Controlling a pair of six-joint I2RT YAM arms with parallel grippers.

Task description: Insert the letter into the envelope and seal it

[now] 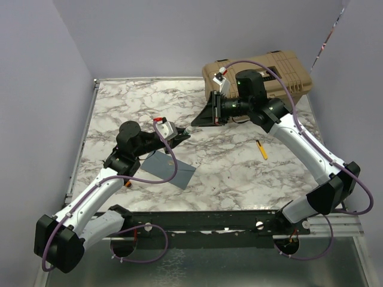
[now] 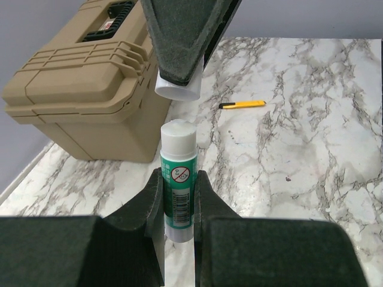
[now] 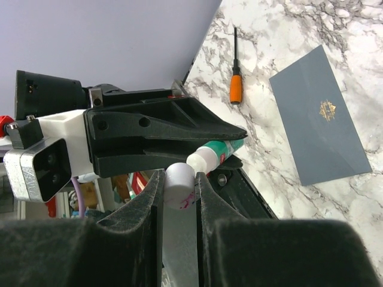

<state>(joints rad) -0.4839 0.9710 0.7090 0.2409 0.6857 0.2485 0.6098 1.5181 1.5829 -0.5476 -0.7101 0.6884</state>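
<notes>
The slate blue-grey envelope (image 1: 173, 170) (image 3: 317, 116) lies flat on the marble table with a small gold mark at its centre. The letter is out of view. My left gripper (image 1: 182, 133) (image 2: 178, 176) is shut on a green-and-white glue stick (image 2: 178, 149) (image 3: 215, 154), whose white tip points away from it. My right gripper (image 1: 200, 119) (image 3: 178, 179) faces it and is shut on the stick's white cap (image 3: 179, 186) (image 2: 176, 91). A small gap separates the cap from the stick's tip, above the table.
A tan hard case (image 1: 269, 75) (image 2: 84, 84) stands at the back right. A yellow utility knife (image 1: 262, 149) (image 2: 242, 104) lies right of centre. An orange-handled screwdriver (image 3: 236, 78) lies near the envelope, by the left arm.
</notes>
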